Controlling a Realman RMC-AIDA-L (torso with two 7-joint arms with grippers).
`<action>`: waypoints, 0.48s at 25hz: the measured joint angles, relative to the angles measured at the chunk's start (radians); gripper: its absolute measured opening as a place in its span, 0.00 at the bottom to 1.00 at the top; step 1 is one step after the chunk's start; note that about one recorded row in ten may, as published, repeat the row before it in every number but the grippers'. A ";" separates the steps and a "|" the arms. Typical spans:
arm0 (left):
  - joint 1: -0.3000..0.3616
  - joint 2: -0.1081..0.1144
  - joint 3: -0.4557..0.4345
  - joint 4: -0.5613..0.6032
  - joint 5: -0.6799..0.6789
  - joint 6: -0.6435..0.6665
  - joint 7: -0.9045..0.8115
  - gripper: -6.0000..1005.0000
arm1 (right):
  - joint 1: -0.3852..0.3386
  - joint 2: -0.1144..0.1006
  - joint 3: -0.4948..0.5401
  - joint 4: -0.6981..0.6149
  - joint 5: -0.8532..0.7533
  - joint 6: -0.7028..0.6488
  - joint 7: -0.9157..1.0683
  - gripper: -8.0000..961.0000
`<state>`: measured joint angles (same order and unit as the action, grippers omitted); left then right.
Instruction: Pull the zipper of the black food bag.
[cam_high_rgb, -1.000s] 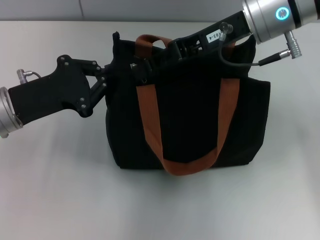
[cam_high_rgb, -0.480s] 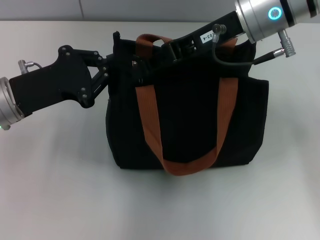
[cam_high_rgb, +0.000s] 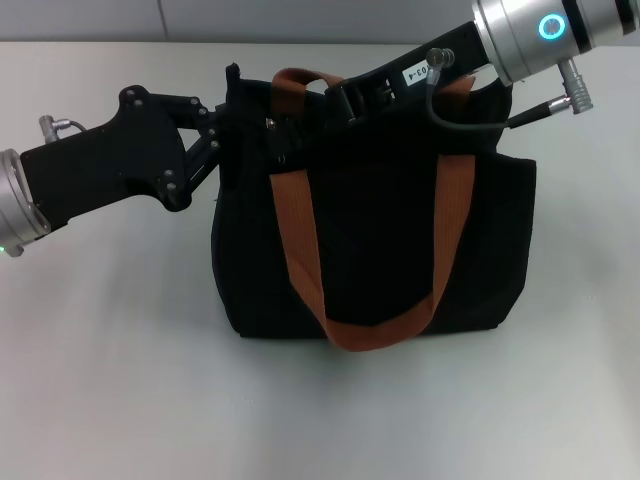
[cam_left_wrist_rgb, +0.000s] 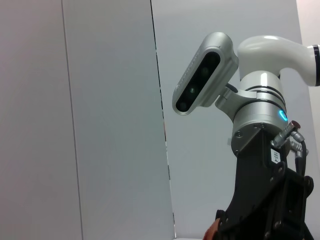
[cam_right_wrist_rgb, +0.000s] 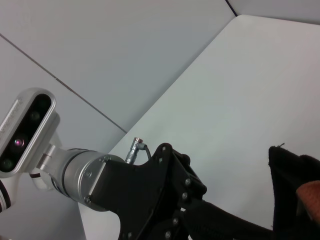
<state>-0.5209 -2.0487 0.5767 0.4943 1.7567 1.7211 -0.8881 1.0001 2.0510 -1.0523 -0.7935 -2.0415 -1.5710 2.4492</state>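
Left gripper (cam_high_rgb: 232, 140) barely shifted; bag (cam_high_rgb: 380, 250) unmoved

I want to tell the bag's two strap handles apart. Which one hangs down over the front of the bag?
The near handle, drooping in a long U across the black food bag; the far handle stands up as a short arch at the top edge.

One black food bag (cam_high_rgb: 400, 230), two orange-brown straps (cam_high_rgb: 300, 240), two claws (cam_high_rgb: 225, 140).

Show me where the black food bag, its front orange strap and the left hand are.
black food bag (cam_high_rgb: 380, 240), head view, on the bare front fabric panel.
front orange strap (cam_high_rgb: 296, 240), head view, on its left run down the bag's front.
left hand (cam_high_rgb: 232, 135), head view, at the fingers against the bag's upper left edge.
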 joint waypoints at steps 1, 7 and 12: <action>-0.001 0.000 0.000 0.000 0.000 0.000 -0.004 0.05 | 0.000 0.000 0.000 -0.001 0.000 0.001 -0.001 0.36; -0.013 -0.002 0.003 0.007 0.000 0.001 -0.018 0.05 | -0.006 0.003 0.000 -0.004 0.000 0.002 -0.011 0.33; -0.021 -0.004 0.005 0.008 -0.001 -0.004 -0.028 0.05 | -0.013 0.008 0.003 -0.013 0.001 0.002 -0.022 0.32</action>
<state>-0.5420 -2.0526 0.5818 0.5025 1.7562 1.7175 -0.9165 0.9867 2.0594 -1.0489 -0.8069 -2.0402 -1.5690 2.4272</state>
